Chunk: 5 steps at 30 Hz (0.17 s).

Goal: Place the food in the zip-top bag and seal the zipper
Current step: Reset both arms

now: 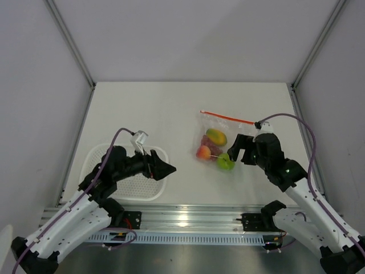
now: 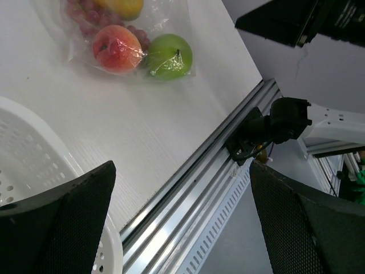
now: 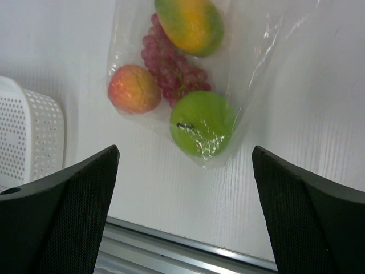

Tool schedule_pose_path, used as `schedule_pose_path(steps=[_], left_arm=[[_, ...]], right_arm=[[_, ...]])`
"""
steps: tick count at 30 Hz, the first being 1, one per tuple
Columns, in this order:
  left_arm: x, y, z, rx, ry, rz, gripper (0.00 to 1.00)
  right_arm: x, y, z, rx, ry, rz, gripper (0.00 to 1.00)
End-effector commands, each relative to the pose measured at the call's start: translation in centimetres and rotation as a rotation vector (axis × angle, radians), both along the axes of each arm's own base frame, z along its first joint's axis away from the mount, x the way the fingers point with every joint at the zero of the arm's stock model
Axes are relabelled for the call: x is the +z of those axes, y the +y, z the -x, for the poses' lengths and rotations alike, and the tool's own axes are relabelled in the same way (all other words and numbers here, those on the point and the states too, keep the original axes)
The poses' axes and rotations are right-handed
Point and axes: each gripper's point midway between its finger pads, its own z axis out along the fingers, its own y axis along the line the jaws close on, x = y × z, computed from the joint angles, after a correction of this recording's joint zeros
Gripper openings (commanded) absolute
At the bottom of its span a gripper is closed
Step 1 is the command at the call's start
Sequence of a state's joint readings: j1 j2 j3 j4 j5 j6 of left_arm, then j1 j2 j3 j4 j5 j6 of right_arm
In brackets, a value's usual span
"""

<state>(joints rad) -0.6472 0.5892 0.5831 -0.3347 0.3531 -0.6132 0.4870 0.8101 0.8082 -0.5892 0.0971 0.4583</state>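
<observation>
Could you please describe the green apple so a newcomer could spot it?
On the white table, right of the basket, lies a clear bag of fruit. The apple sits in its near corner, beside the peach: the only wholly green piece.

open tabletop [image 1: 159, 114] beyond and left of zip-top bag [image 1: 229, 127]; white basket [image 1: 91, 155] filling near-left corner, beneath left gripper [image 1: 166, 168]

Peach [image 2: 117, 48] and apple [image 2: 168, 56] lie inside clear bag [image 2: 165, 23].

White booth, pale table, soft even light.
A matte white table [image 1: 142, 108] sits boxed in by plain pale walls [image 1: 188, 34], aluminium posts [image 1: 70, 43] run up the back corners, and a metal rail [image 1: 188, 217] gleams along the near edge.
</observation>
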Motion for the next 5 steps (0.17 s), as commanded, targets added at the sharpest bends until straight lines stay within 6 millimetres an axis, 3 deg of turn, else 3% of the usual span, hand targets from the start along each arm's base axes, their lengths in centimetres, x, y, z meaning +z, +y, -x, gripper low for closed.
schedule_pose_path(steps=[1, 5], left_arm=[[1.3, -0.9, -0.2, -0.038, -0.006, 0.120, 1.00], [1.7, -1.4, 0.1, -0.078, -0.017, 0.213, 1.00]], right_arm=[[-3.0, -0.8, 1.8, -0.093, 0.070, -0.011, 0.99], [-3.3, 0.5, 3.3, -0.049, 0.044, -0.086, 0.99]])
